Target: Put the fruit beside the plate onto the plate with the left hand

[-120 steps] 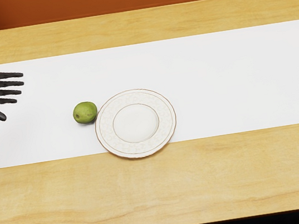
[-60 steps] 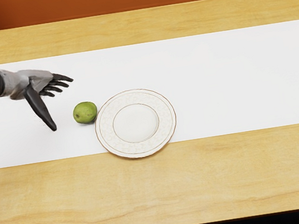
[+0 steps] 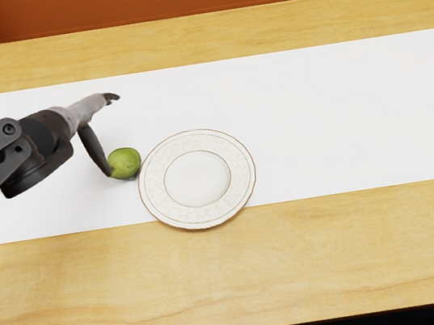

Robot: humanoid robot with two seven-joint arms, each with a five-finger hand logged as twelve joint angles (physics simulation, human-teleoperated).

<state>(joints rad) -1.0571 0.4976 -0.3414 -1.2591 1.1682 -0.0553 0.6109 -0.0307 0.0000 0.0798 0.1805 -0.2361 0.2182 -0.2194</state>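
Your left hand just left of green fruit. Hand open, grasping nothing: fingers stretched out together, thumb splayed downward, tip at fruit's left side, perhaps touching, view unclear. Fruit rests on white runner, just beside plate left rim.

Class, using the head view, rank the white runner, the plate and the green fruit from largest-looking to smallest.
1. White runner, spanning the picture's width.
2. Plate.
3. Green fruit, clearly smallest.
All lie on one tabletop, so nearness hardly affects this.
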